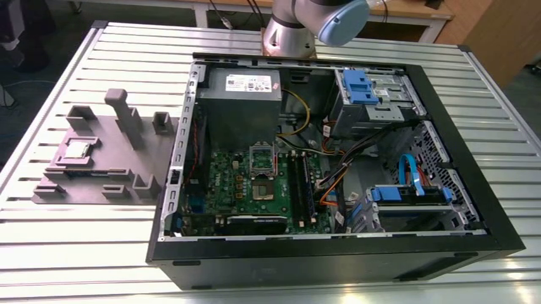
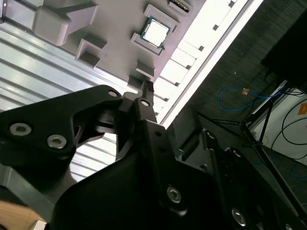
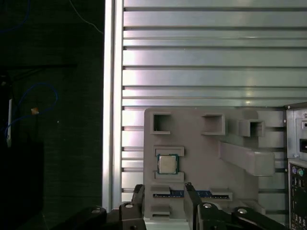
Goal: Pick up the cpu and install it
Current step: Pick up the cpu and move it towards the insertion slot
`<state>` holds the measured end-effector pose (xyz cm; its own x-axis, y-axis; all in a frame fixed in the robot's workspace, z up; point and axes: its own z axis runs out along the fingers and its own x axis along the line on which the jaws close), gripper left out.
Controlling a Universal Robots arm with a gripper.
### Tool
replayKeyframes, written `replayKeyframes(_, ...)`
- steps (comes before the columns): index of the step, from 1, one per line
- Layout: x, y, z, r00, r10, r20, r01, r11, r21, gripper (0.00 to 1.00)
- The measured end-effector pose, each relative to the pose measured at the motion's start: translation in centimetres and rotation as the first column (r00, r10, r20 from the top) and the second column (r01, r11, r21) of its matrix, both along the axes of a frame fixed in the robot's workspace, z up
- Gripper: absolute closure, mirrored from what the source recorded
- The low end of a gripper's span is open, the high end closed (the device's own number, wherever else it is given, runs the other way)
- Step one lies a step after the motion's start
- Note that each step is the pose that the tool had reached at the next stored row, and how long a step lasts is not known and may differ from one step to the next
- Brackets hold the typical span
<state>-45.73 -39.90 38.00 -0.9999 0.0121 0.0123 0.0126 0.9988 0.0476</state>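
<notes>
Gripper (image 3: pixel 164 189) open, empty; cpu (image 1: pixel 78 149) at fixture's (image 1: pixel 114 161) 9 o'clock, exterior view; if I descend skewed, I could clip its pocket walls.

Table (image 1: pixel 76 253) — slatted metal, seen in the exterior view. On it I count three items: grey fixture (image 1: pixel 118 161), toward that view's left; open case (image 1: pixel 321 256), just beside it, rightward; arm base (image 1: pixel 287 39) — far edge.

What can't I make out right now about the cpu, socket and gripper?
cpu: underside hidden by its own top in both wrist views.
socket: too small in the exterior view to judge its pins.
gripper: base cut off by the first wrist view's edge.
</notes>
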Motion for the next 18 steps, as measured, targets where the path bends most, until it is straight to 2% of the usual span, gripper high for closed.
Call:
replayKeyframes(1,-0.01,0.00,0.00,1.0000,0.000,-0.0001,0.000,1.0000,0.0000,0.53)
replayKeyframes(2,-0.01,0.00,0.00,1.0000,0.000,0.0000,0.000,1.0000,0.0000,0.53)
replayKeyframes(4,-0.03,0.00,0.00,1.0000,0.000,0.0000,0.000,1.0000,0.0000,0.42)
replayKeyframes(5,-0.03,0.00,0.00,1.0000,0.000,0.0000,0.000,1.0000,0.0000,0.42)
replayKeyframes(7,-0.05,0.00,0.00,1.0000,0.000,-0.0001,0.000,1.0000,0.0000,0.30)
replayKeyframes(8,-0.05,0.00,0.00,1.0000,0.000,-0.0001,0.000,1.0000,0.0000,0.30)
replayKeyframes(9,-0.06,0.00,0.00,1.0000,0.000,0.0000,0.000,1.0000,0.0000,0.24)
replayKeyframes(12,-0.07,0.00,-0.14,1.0000,0.001,0.0000,-0.001,1.0000,0.0001,0.24)
replayKeyframes(18,-0.04,-0.02,-1.23,0.9999,0.015,-0.0018,-0.015,0.9999,0.0002,0.24)
